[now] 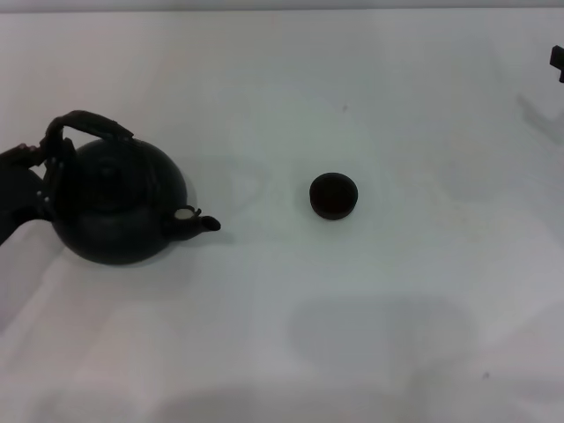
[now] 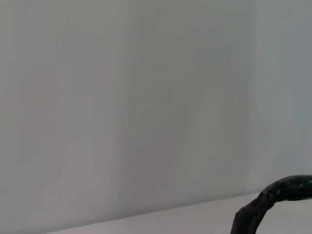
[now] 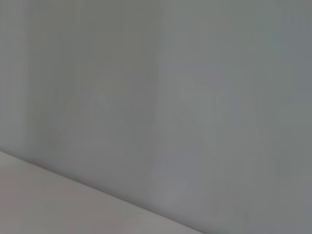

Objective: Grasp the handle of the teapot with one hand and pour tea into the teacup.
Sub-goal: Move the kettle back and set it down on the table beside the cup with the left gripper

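The round matte-black teapot [image 1: 115,207] stands on the white table at the left, its short spout [image 1: 201,223] pointing right toward the teacup [image 1: 334,195]. This small black cup sits near the table's middle, about a teapot's width from the spout. The arched handle [image 1: 86,123] loops over the pot's top. My left gripper [image 1: 26,163] is at the left end of the handle, dark against the pot, and its hold is unclear. A piece of the handle [image 2: 273,200] also shows in the left wrist view. My right gripper [image 1: 557,62] barely shows at the far right edge.
The white table [image 1: 352,335] stretches in front of the pot and cup and to their right. A plain pale wall fills the right wrist view, with a strip of table edge [image 3: 58,204] below it.
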Controlling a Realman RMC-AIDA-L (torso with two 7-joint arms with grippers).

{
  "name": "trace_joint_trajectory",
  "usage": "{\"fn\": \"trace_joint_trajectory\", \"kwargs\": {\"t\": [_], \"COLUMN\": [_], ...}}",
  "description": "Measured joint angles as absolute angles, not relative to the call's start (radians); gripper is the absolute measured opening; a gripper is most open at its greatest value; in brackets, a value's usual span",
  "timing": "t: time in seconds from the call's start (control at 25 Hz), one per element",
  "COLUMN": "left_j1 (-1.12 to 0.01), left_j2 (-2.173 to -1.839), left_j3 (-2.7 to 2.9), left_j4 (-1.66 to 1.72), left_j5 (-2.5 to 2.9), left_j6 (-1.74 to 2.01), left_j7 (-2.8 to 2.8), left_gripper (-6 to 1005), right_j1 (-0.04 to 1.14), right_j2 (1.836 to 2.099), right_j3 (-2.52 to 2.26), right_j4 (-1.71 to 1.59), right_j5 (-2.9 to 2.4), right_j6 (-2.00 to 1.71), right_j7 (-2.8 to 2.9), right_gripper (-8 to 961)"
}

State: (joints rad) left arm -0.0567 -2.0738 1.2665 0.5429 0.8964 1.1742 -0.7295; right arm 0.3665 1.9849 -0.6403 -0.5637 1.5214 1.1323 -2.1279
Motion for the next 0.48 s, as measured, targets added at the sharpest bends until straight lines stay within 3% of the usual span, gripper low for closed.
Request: {"fn": "trace_joint_trajectory", "kwargs": {"t": [0.48], "left_j1": [-0.078], "left_j2": [-2.073], "left_j3": [1.231], "left_j4": [0.497], "left_j5": [0.896], "left_j6": [1.175], "left_j7": [-0.687], "left_gripper": [113], "right_j1": [0.368], "right_j2": [1.988], "right_j3": [-0.651], "right_j4": [-0.559], "right_j5": [1.521], "right_j6": [1.134], "right_j7": [-2.128], "right_gripper": [845]}}
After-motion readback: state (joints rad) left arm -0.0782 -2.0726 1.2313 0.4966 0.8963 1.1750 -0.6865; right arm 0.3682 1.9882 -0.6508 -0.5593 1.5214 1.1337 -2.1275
